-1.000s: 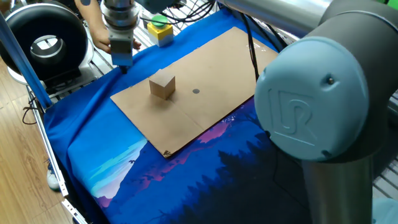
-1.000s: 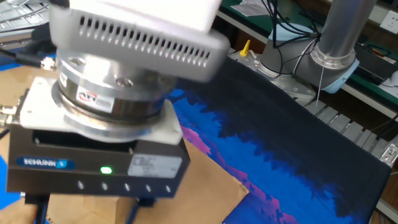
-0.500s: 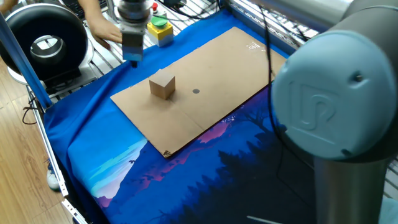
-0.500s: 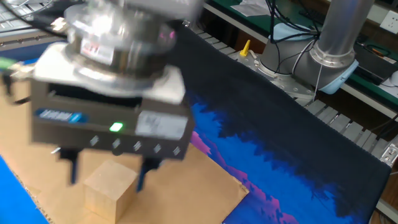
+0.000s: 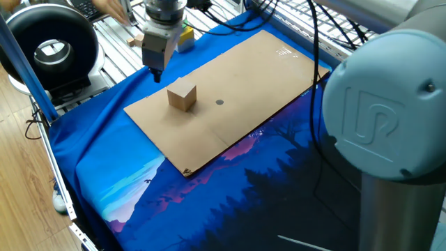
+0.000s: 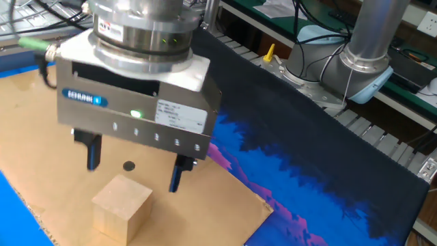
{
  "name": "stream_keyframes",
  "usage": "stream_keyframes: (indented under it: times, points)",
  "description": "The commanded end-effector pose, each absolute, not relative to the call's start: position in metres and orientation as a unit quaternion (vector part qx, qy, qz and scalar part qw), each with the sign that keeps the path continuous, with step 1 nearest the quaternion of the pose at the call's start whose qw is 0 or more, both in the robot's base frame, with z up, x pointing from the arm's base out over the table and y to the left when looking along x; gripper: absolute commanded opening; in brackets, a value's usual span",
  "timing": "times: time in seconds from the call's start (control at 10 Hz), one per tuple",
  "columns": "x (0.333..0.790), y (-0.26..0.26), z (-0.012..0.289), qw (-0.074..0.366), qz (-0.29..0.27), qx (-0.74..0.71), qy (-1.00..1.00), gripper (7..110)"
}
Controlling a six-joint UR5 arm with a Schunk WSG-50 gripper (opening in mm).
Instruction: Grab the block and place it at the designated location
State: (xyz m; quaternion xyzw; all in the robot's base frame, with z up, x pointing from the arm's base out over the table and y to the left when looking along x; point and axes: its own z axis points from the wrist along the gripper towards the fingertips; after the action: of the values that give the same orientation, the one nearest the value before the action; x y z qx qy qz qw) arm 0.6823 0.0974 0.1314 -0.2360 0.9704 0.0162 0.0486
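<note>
Claw (image 6: 131, 167) hangs with fingers apart and nothing between them; block (image 6: 121, 208) sits below, seemingly slightly off-centre, not touching.

The block (image 5: 182, 96) sits on the board (image 5: 237, 77), with the dot (image 5: 219, 102) near it on the same board. The tool (image 6: 132, 166) hangs above the board, its fingers apart, just behind the block.

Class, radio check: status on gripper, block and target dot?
Gripper open, empty, above block. Block on board, short of dot. Nothing in the way.
</note>
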Motion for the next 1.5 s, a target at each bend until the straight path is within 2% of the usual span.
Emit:
stream_keyframes:
  times: [0.0,0.2,0.5,0.6,0.8,1.1,1.4]
  points:
    - [0.684,0.077,0.134,0.033,-0.028,-0.118,0.992,88]
    - [0.691,0.065,0.122,0.033,-0.050,-0.096,0.994,88]
    - [0.704,0.089,0.087,0.063,0.012,-0.103,0.993,88]
    - [0.709,0.093,0.078,0.070,0.016,-0.112,0.991,88]
    - [0.713,0.096,0.075,0.078,0.015,-0.139,0.987,88]
    - [0.702,0.102,0.078,0.063,0.022,-0.249,0.966,88]
    - [0.707,0.098,0.077,0.073,0.014,-0.245,0.967,88]
